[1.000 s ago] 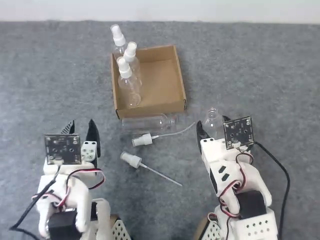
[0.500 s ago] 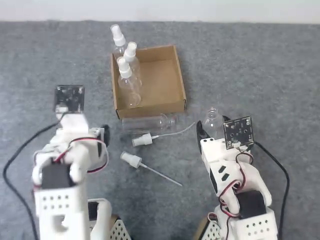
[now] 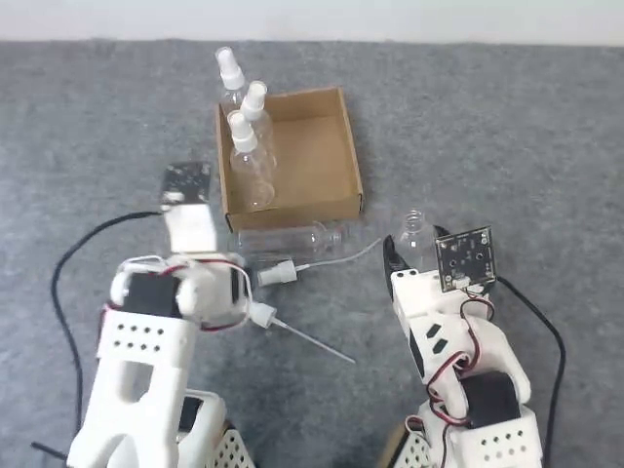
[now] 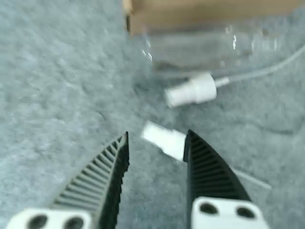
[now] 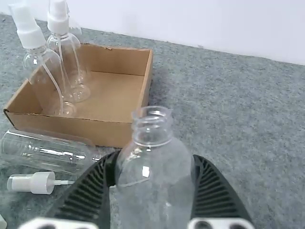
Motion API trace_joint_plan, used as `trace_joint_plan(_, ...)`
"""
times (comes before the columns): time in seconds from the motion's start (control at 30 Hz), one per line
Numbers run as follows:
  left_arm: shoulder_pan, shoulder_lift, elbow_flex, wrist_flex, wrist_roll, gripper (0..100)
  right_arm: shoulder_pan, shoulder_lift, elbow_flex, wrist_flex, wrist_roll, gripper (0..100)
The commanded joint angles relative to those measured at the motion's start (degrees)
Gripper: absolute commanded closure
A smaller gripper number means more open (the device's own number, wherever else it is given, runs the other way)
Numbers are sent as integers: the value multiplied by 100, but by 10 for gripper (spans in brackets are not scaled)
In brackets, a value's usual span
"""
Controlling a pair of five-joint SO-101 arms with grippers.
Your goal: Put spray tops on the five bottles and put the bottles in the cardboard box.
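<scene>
From above, the box (image 3: 336, 146) is seen with three capped bottles (image 3: 252, 166) standing along its left wall, so that part is judged done. A fourth bottle (image 3: 288, 237) lies uncapped on the worktop (image 3: 507, 127) just before the box. The far top (image 3: 278, 272) lies beside it, and the near top (image 3: 255, 310) lies by the left arm (image 3: 171, 312), which is stretched out over it. An open bottle (image 3: 414, 232) is seen upright at the right arm (image 3: 453, 331).

In the left wrist view, the left gripper (image 4: 157, 137) is shown with fingers (image 4: 109, 171) spread either side of the near top, apparently for a pick-up; nothing is gripped yet.

In the right wrist view, the right gripper (image 5: 153, 162) is clenched round the open bottle, held mouth-up, presumably to receive a top.
</scene>
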Motion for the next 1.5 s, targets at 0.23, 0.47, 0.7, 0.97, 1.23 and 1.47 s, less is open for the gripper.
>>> trace_joint_plan(0.23,492,53,224,-158,1495,827,92,-84,-79,-136,9,923)
trace_joint_plan(0.47,457,62,233,-185,1732,829,92,-84,-79,-136,9,923)
trace_joint_plan(0.7,211,62,233,-185,1741,830,92,-84,-79,-127,9,922)
trace_joint_plan(0.97,53,905,-66,-44,1714,830,84,-75,-79,-127,9,921)
trace_joint_plan(1.23,62,2145,-514,-237,2013,830,66,-75,-79,-101,9,920)
trace_joint_plan(1.47,79,2866,-462,-1064,2488,830,75,-92,-79,-101,9,920)
